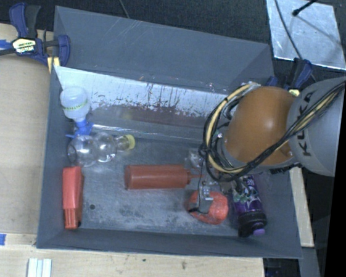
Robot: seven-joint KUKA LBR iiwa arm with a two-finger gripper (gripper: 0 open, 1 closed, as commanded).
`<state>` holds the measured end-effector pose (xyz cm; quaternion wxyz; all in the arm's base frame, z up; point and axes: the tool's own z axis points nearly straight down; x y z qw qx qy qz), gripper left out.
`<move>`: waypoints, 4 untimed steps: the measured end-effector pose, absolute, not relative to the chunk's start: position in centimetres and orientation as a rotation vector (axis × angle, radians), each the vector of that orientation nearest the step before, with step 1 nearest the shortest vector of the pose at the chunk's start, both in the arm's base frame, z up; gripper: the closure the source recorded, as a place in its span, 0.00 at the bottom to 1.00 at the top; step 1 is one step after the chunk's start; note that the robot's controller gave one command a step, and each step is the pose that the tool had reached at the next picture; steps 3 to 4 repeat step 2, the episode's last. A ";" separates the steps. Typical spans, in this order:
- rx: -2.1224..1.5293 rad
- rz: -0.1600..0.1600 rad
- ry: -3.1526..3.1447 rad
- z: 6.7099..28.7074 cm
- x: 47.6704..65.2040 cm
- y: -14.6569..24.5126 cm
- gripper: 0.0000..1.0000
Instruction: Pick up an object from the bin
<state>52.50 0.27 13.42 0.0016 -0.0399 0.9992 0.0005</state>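
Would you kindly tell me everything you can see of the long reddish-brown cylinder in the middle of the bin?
The reddish-brown cylinder lies on its side on the floor of the bin, lengthwise across the view, matte and plastic-looking. Its right end reaches the gripper; whether they touch I cannot tell. Nothing else touches it.

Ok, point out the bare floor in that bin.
Barest: the floor strip along the near wall, between the orange tube and the red lump, in front of the brown cylinder. Crowded: the right end, where the gripper hangs over that lump beside the purple bottle. Clear bottles crowd the far left.
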 end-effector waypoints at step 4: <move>-0.274 0.001 3.126 7.1 58.2 6.0 1.00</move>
